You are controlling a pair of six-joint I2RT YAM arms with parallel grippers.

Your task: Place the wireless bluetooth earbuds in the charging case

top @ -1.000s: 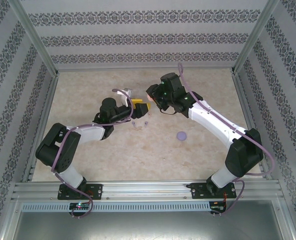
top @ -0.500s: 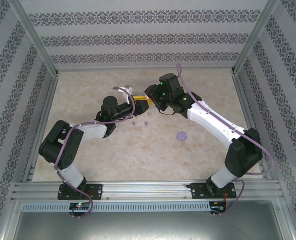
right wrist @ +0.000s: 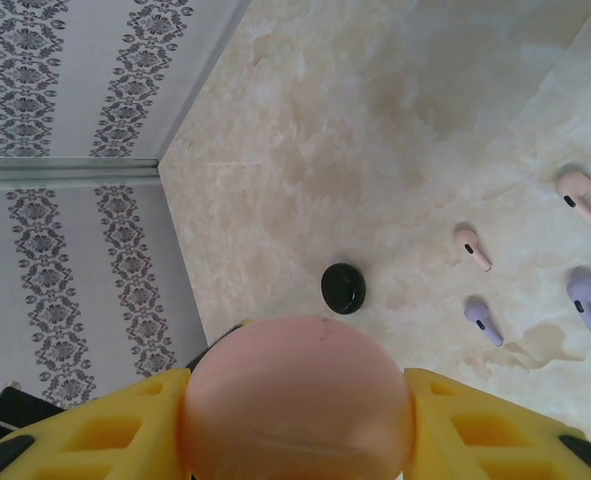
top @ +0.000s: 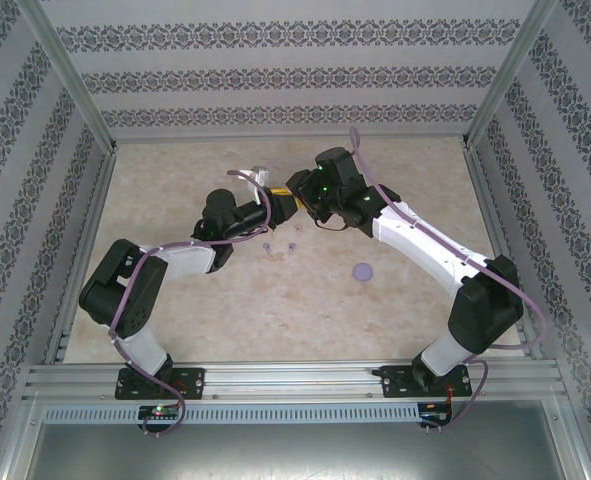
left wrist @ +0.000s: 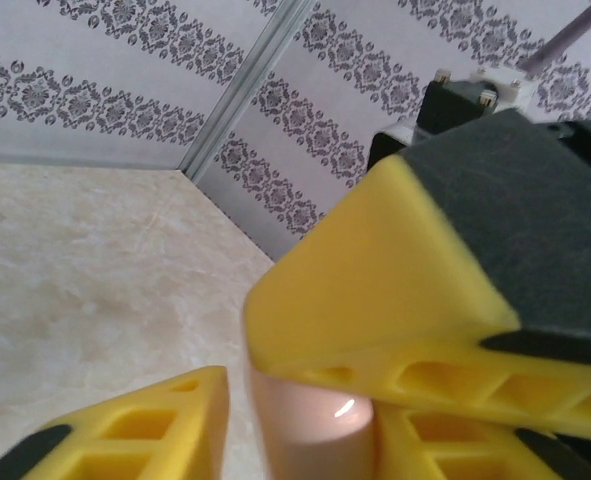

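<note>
My right gripper (right wrist: 300, 425) is shut on the pink round charging case (right wrist: 295, 380), a yellow finger on each side, held above the table. My left gripper (left wrist: 293, 445) has its yellow fingers (left wrist: 135, 430) on either side of the same case (left wrist: 310, 415); a thin strip of table shows between the left-hand finger and the case. The right gripper's yellow and black finger (left wrist: 395, 260) hangs over it. Two pale pink earbuds (right wrist: 578, 195) (right wrist: 472, 247) and two purple earbuds (right wrist: 482, 320) (right wrist: 583, 297) lie on the table below. Both grippers meet at the table's back middle (top: 287, 203).
A black round disc (right wrist: 343, 288) lies on the table beneath the case. A purple disc (top: 363, 270) lies right of centre. Small earbuds (top: 267, 247) (top: 292, 247) lie just in front of the left wrist. Patterned walls and metal posts bound the table (top: 175, 180).
The left arm has moved right towards the right gripper and its jaws have narrowed around the pink case. The right gripper has shifted slightly left, its grip unchanged.
</note>
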